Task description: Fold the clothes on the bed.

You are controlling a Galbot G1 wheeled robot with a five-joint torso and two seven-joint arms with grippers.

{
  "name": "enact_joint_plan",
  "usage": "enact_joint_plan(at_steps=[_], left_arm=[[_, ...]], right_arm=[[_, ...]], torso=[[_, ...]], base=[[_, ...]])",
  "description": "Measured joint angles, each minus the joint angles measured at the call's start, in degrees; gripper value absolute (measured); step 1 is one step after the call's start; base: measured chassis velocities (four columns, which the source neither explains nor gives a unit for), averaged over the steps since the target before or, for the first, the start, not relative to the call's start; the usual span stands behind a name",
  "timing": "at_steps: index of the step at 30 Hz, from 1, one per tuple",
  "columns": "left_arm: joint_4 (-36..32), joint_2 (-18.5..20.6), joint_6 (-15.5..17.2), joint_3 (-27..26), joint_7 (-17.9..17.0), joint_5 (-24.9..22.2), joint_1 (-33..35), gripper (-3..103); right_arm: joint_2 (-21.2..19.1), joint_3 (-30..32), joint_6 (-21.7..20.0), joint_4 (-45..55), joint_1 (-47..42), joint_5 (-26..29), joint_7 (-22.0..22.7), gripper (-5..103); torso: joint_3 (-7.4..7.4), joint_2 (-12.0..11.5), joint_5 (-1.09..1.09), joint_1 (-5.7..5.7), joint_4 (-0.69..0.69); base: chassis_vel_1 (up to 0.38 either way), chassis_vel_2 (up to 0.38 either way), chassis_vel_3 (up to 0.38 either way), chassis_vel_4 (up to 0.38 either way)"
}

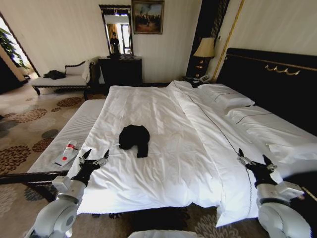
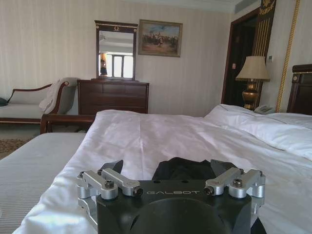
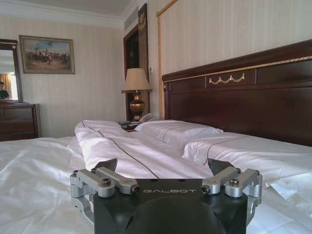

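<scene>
White-duvet bed (image 1: 163,163), crumpled black T-shirt (image 1: 134,138) mid-cover.

The left gripper (image 2: 166,168) sits low over the white bed (image 2: 161,136) with its fingers (image 2: 113,166) spread wide apart. A black shirt (image 2: 183,168) lies in a heap on the bed between them. A brown dresser (image 2: 113,96) stands by the wall.

Black T-shirt (image 1: 134,138) crumpled in a loose heap, lain on the white duvet near the middle of the bed (image 1: 173,163), well apart from the pillows.
</scene>
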Motion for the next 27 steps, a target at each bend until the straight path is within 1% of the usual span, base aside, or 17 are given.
enact_joint_plan(at_steps=[3,7,10,14,23,27], left_arm=[[-0.21,-0.03,0.00,-0.03,0.00,0.09,0.46,100],[-0.34,-0.07,0.00,0.09,0.00,0.30,0.68,100],[-0.41,-0.07,0.01,0.17,-0.02,0.33,0.70,100],[-0.44,-0.08,0.04,0.49,-0.04,0.44,0.62,100],[-0.34,-0.13,0.06,0.73,-0.04,0.55,0.46,100],[-0.32,0.01,0.09,0.62,-0.07,0.46,0.34,100]], right_arm=[[0.29,-0.51,0.04,0.55,-0.18,-0.01,-0.19,100],[0.73,-0.79,-0.06,0.87,-0.17,-0.46,-0.67,100],[1.07,-0.85,-0.07,0.93,-0.24,-1.03,-1.04,100],[1.61,-1.17,1.36,0.91,-0.49,-0.97,-1.54,100],[1.60,-1.22,2.65,0.63,-1.00,-0.24,-2.36,100],[1.73,-1.23,2.95,0.27,-1.05,-0.28,-2.86,100]], torso=[[0.00,0.00,0.00,0.00,0.00],[-0.01,0.01,-0.07,0.00,0.02],[-0.01,0.01,-0.05,-0.01,0.02],[0.00,0.00,0.04,-0.01,-0.01],[0.00,0.01,-0.03,-0.01,0.01],[-0.01,0.01,-0.01,-0.02,0.00]], base=[[0.108,0.130,-0.135,-0.134],[0.109,0.111,-0.102,-0.091],[0.087,0.053,-0.049,-0.031],[0.000,0.000,0.000,0.000],[0.000,0.000,0.000,0.000],[-0.004,0.013,-0.001,-0.006]])
